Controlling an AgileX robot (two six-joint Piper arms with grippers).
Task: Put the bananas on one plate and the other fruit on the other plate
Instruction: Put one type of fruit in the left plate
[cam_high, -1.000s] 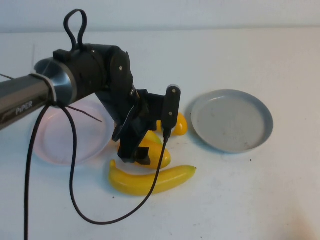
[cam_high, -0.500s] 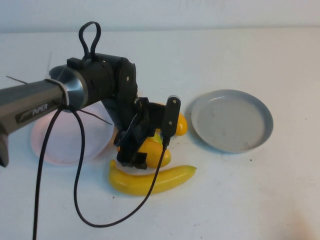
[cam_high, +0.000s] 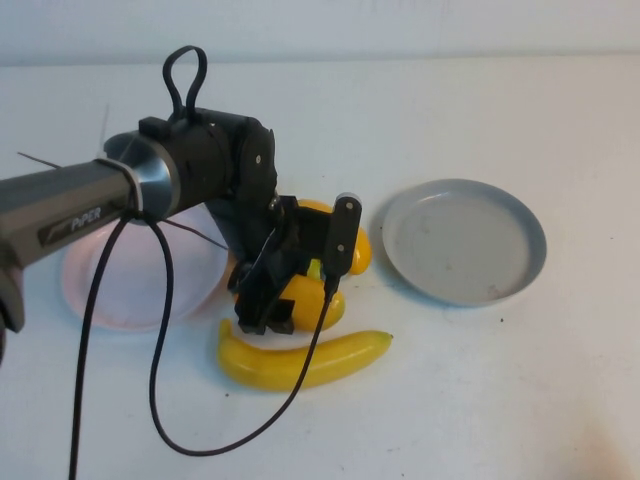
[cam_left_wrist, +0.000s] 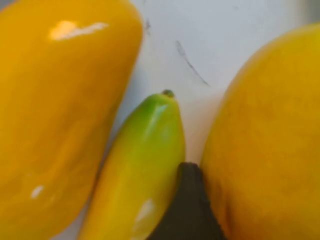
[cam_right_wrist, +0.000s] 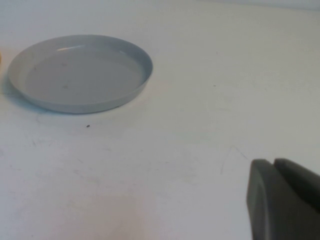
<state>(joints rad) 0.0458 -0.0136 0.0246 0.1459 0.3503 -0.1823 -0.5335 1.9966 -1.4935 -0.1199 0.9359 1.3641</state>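
- The left tool (cam_high: 268, 310) is low over the fruit cluster at the counter's (cam_high: 500, 400) centre; I cannot tell whether it is wide or narrow.
- In the left wrist view one dark fingertip (cam_left_wrist: 187, 210) sits between a green-tipped banana (cam_left_wrist: 142, 175) and a mango-like fruit (cam_left_wrist: 265, 145), with a second mango-like fruit (cam_left_wrist: 55, 115) on the banana's other side.
- A whole banana (cam_high: 305, 360) lies at 6 o'clock of that cluster, clear of both plates.
- The pale pink plate (cam_high: 100, 290) lies at 9 o'clock of the fruit, the grey-blue plate (cam_high: 465, 240) at 3 o'clock.
- The right tool (cam_right_wrist: 285, 200) appears only in its own wrist view, above bare counter, near the grey-blue plate; its fingers look closed together.
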